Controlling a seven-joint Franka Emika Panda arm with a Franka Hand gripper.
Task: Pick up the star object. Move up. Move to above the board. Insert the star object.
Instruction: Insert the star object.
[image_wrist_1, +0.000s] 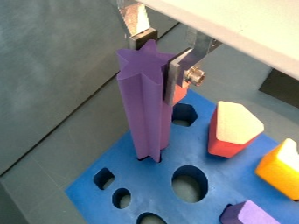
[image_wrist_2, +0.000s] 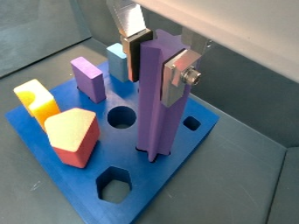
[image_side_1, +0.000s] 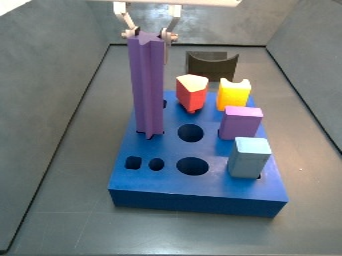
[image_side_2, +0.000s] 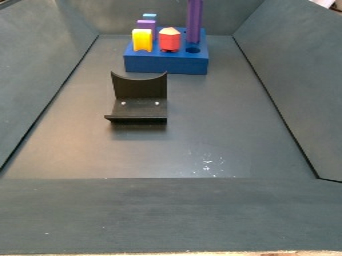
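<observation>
One star object (image_side_1: 146, 85), a tall purple prism with ridged sides, is recorded standing upright with its lower end seated in a hole near the middle of one side of the board (image_side_1: 201, 187); the same prism is seen in both wrist views (image_wrist_1: 146, 105) (image_wrist_2: 162, 96) and, small and far off, in a side view (image_side_2: 194, 22). One gripper (image_side_1: 144, 33) is placed at the top of the prism, its two flat silver fingers (image_wrist_2: 179, 72) closed against opposite sides of the star object's upper end; in a wrist view (image_wrist_1: 159, 61) the dark pads are seen pressed to the purple faces. One board is listed: a flat blue slab lying on the dark floor (image_side_2: 174, 140), at the far end of the enclosure in a side view (image_side_2: 170, 62). Four shorter blocks are counted standing on the board: one red block with a pale top (image_side_1: 193, 93), one yellow block (image_side_1: 234, 94), one purple cube-like block (image_side_1: 241, 122) and one light blue block (image_side_1: 249, 157). Open holes in the board are noted beside the prism: one large round hole (image_side_1: 193, 132), a second round hole (image_side_1: 194, 165), one small round hole (image_side_1: 156, 163) and one small angular hole (image_side_1: 132, 161); a hexagonal hole (image_wrist_2: 114, 186) is shown in a wrist view. One fixture (image_side_2: 138, 98), a dark L-shaped bracket on a base plate, is recorded on the floor well apart from the board; it also appears behind the board in a side view (image_side_1: 214, 64).
</observation>
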